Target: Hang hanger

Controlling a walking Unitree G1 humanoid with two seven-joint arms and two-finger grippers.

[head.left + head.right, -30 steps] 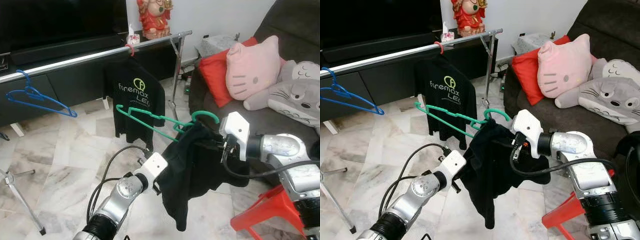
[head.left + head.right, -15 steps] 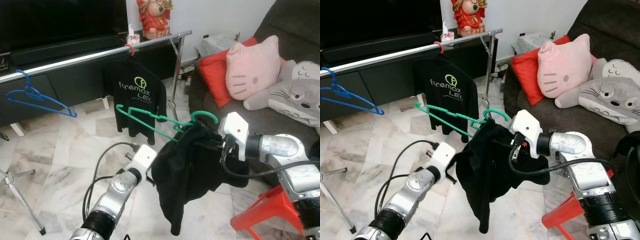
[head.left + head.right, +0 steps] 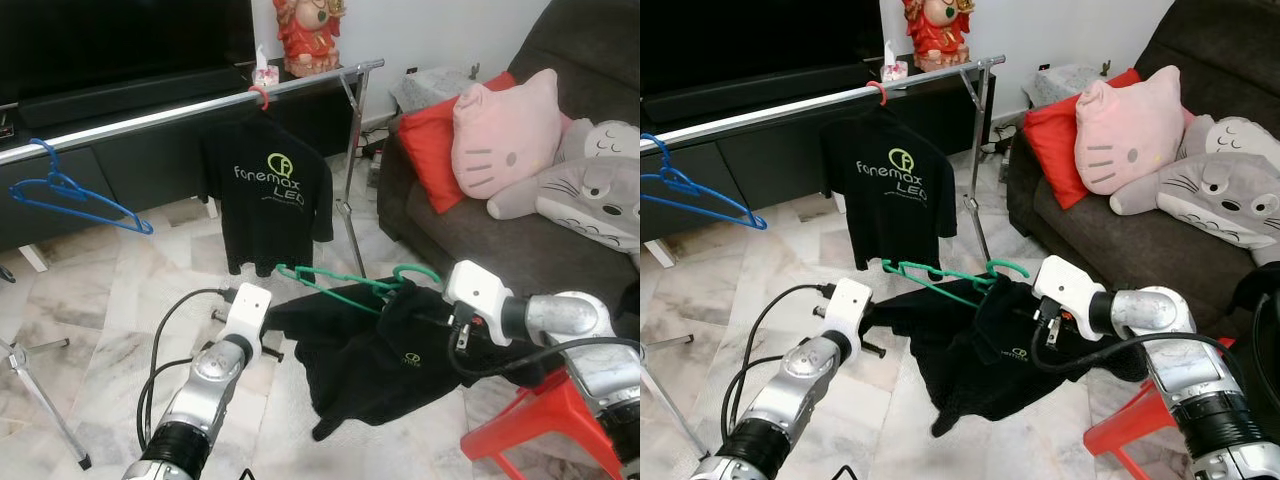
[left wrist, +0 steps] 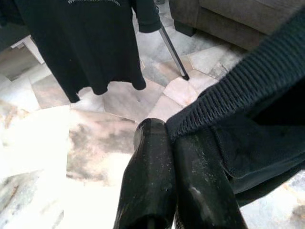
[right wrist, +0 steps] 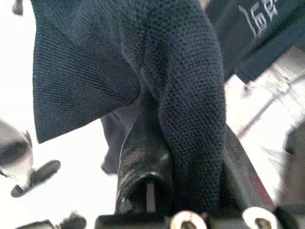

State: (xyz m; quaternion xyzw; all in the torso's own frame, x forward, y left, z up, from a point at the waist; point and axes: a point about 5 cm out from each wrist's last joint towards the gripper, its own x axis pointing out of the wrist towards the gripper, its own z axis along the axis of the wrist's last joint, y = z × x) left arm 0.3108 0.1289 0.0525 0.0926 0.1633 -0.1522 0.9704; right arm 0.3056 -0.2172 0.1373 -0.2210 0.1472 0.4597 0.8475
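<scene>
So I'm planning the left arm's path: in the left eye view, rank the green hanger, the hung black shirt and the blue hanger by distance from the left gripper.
1. Green hanger, just right of the left gripper.
2. Hung black shirt, on the rail beyond.
3. Blue hanger, far left on the rail.

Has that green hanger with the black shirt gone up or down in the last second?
Yes, down. The green hanger now sits below the hem of the hung black T-shirt; earlier it crossed it.

Both hands (image 4: 169, 138) (image 5: 186, 157) closed, arms forward, apart.
</scene>
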